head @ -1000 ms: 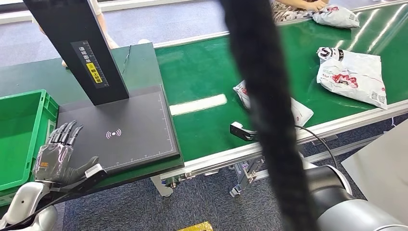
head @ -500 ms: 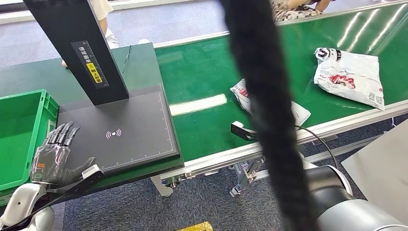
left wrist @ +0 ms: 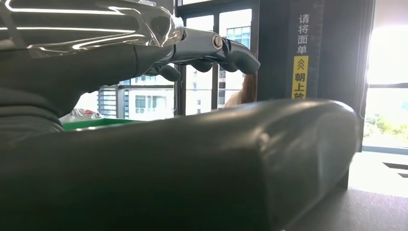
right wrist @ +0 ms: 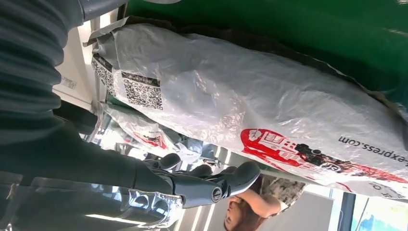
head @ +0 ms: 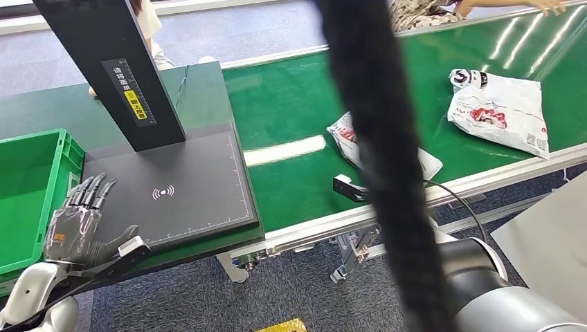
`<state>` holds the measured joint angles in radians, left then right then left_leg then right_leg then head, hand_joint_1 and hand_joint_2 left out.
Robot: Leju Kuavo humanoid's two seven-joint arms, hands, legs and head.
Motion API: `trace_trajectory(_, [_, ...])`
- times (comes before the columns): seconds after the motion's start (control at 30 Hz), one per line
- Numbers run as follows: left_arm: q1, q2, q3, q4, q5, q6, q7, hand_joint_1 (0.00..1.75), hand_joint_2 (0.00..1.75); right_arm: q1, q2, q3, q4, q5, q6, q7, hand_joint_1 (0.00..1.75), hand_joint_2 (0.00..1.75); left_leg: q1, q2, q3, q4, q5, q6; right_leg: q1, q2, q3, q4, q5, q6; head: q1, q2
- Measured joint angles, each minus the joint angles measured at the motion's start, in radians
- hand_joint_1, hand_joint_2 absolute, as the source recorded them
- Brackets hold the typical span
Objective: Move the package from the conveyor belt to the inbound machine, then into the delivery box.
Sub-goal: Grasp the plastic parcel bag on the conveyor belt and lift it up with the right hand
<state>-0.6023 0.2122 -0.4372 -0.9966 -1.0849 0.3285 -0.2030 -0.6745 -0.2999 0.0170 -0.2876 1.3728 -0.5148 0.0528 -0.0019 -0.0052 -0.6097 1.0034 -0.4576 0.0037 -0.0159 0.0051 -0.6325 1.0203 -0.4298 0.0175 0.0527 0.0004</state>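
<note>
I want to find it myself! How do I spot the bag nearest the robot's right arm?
Look at the long green belt. Near its front edge, by the silver rail, lies a small white bag, half hidden behind a black cable. The other white bag is bigger, in full view, and farther right.

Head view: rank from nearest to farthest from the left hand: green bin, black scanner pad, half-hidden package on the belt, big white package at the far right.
From the left hand:
1. Green bin, right beside the hand on its outer side; the black scanner pad, just ahead of the fingers, is too close to call against it.
2. Half-hidden package, mid-belt.
3. Big white package, far right of the belt.
</note>
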Motion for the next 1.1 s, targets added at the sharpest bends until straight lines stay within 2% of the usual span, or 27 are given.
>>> trace_trajectory(1.1, [-0.014, 0.003, -0.010, -0.021, 0.011, -0.032, 0.002, 0.00, 0.00, 0.018, 0.000, -0.034, 0.000, 0.009, 0.022, 0.013, 0.00, 1.75, 0.000, 0.000, 0.000, 0.000, 0.000, 0.000, 0.000, 0.000, 0.000, 0.000, 0.000, 0.000, 0.000, 0.000])
